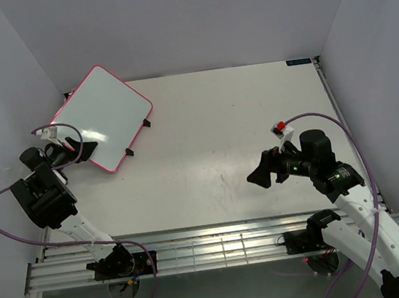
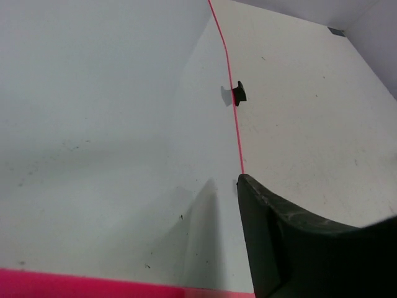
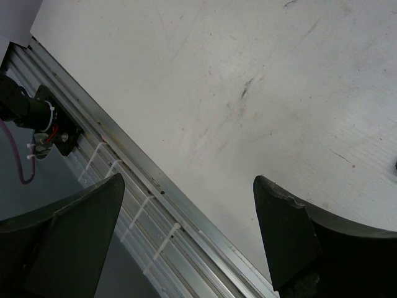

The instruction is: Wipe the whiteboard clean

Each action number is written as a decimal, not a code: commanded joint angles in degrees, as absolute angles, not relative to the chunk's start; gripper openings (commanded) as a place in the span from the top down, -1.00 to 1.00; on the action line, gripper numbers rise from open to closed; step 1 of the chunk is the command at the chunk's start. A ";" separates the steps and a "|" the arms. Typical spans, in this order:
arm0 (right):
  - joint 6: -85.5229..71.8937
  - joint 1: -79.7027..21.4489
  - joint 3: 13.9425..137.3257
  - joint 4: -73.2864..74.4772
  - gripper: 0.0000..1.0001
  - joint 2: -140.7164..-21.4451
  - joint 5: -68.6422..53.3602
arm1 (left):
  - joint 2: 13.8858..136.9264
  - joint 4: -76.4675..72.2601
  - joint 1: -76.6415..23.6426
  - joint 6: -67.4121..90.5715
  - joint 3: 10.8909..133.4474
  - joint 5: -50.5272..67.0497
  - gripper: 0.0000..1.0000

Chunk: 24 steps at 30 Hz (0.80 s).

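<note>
- Resting at the far-left corner of the table (image 1: 219,132), the whiteboard (image 1: 106,113) sat turned at an angle to the table's edges. Its pink-red rim ran all round a glossy white face.
- Seen from the left wrist, the whiteboard (image 2: 111,124) filled most of the view. The face was plain white with a few dark specks, and the pink rim ran along the bottom and up the right side.
- Two small black clips (image 1: 147,123) gripped the board's edge that faced the table's middle, and one of these clips (image 2: 239,93) showed in the wrist view.
- The left gripper (image 1: 84,146) was at the board's near-left edge, its tips overlapping the rim from above.
- Only one dark finger (image 2: 298,248) appeared in the wrist view, by the board's corner, so I could not tell how the jaws stood or whether they pinched the board.
- The right gripper (image 1: 260,176) hung well apart from the board, over the table's near-right part.
- Its fingers (image 3: 74,236) were spread wide with nothing between them, short of the aluminium rail (image 3: 155,198) along the near edge.
</note>
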<state>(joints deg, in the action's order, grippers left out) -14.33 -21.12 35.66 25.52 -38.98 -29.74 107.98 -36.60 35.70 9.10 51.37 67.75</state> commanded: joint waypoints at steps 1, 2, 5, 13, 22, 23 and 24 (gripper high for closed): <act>-13.45 -21.53 35.33 23.82 -0.80 -38.49 -30.23 | 107.40 -38.67 35.68 8.44 53.00 68.73 -0.59; -13.45 -21.53 35.33 23.82 -0.80 -38.50 -30.23 | 107.40 -38.67 35.68 8.26 52.91 68.64 -0.61; -13.36 -21.53 35.33 23.64 -0.80 -38.67 -30.32 | 107.49 -38.76 35.68 8.00 52.65 68.47 -0.96; -13.36 -21.53 35.07 23.38 -0.80 -38.50 -30.59 | 107.14 -38.93 35.33 7.38 51.77 66.71 -0.96; -13.27 -21.62 35.07 23.20 -0.80 -38.23 -31.29 | 105.47 -38.76 34.45 8.97 51.24 61.00 -0.96; -13.27 -21.62 35.16 23.20 -0.80 -38.15 -31.38 | 105.03 -38.50 34.11 9.14 51.24 60.65 -0.96; -13.27 -21.62 35.07 23.20 -0.80 -38.06 -31.46 | 104.86 -37.63 33.58 8.79 51.33 59.60 -0.96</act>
<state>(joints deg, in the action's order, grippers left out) -14.28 -21.26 35.66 25.47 -38.96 -30.22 108.20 -37.63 34.85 9.13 51.35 61.80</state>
